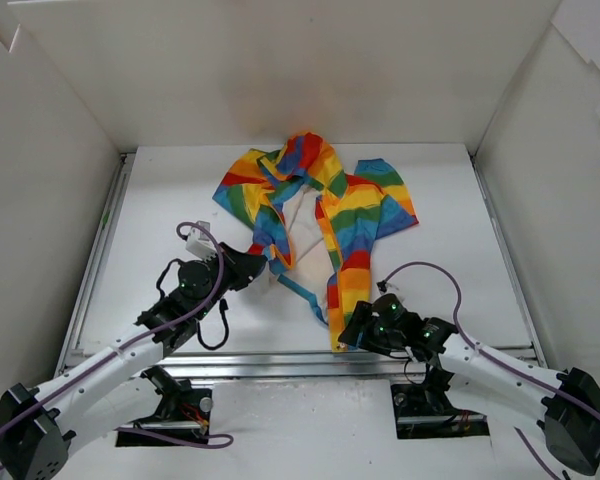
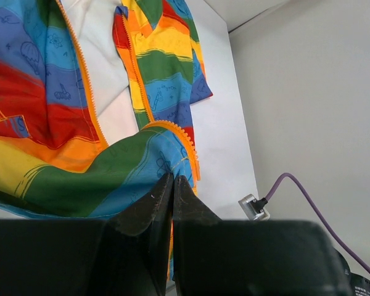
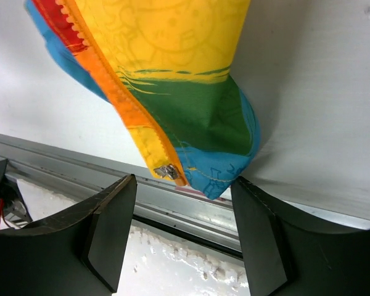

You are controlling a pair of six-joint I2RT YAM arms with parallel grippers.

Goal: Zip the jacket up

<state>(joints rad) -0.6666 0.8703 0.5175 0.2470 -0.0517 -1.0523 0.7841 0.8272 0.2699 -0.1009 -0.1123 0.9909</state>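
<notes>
The jacket (image 1: pixel 325 215) lies open on the white table, rainbow stripes outward and white lining showing between its two front panels. My left gripper (image 1: pixel 264 262) is shut on the lower edge of the jacket's left panel. In the left wrist view the fingers (image 2: pixel 172 180) pinch blue fabric beside the orange zipper tape (image 2: pixel 172 127). My right gripper (image 1: pixel 351 336) stands open at the bottom corner of the right panel. In the right wrist view that corner (image 3: pixel 219 163), with a small metal zipper end (image 3: pixel 168 171), lies between the spread fingertips of the right gripper (image 3: pixel 184 182).
White walls enclose the table on three sides. An aluminium rail (image 1: pixel 280 362) runs along the near edge, directly under the right gripper (image 3: pixel 172 206). Purple cables (image 1: pixel 435 270) loop by both arms, and a metal connector (image 2: pixel 254 208) sits right of the left fingers.
</notes>
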